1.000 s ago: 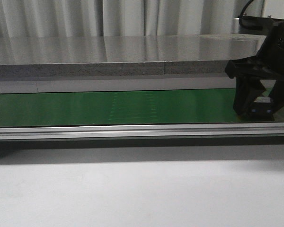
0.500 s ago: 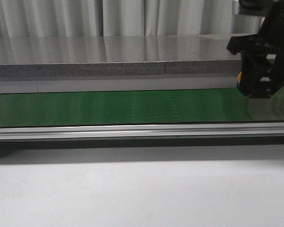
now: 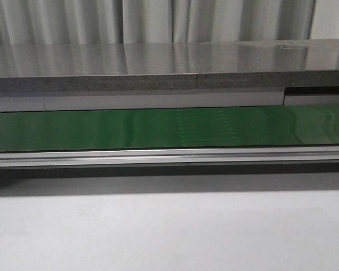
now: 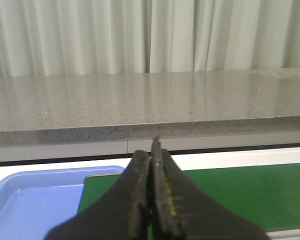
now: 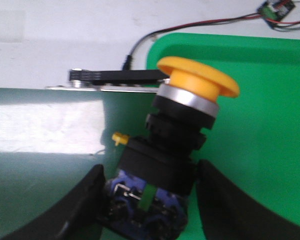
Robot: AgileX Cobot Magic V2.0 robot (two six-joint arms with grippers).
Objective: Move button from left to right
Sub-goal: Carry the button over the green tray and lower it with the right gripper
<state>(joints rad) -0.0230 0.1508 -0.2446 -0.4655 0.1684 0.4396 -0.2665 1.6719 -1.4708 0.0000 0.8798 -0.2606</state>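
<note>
The button (image 5: 182, 125) has a yellow-orange cap, a silvery band and a black body with a blue base. It shows only in the right wrist view. My right gripper (image 5: 151, 206) is shut on its base and holds it tilted above the edge between the green conveyor belt (image 5: 40, 175) and a green tray (image 5: 270, 125). My left gripper (image 4: 151, 156) is shut and empty above the belt's other end (image 4: 250, 195). Neither gripper nor the button shows in the front view.
A blue tray (image 4: 35, 205) lies beside the belt's left end. A grey stone counter (image 3: 158, 62) runs behind the belt (image 3: 158, 129), an aluminium rail (image 3: 158, 155) along its front. A black bracket (image 5: 115, 76), cables and a small circuit board (image 5: 276, 7) lie near the green tray.
My right gripper lifted the button off the belt's right end, rose, and left the front view. The belt's faint pattern has shifted right.
</note>
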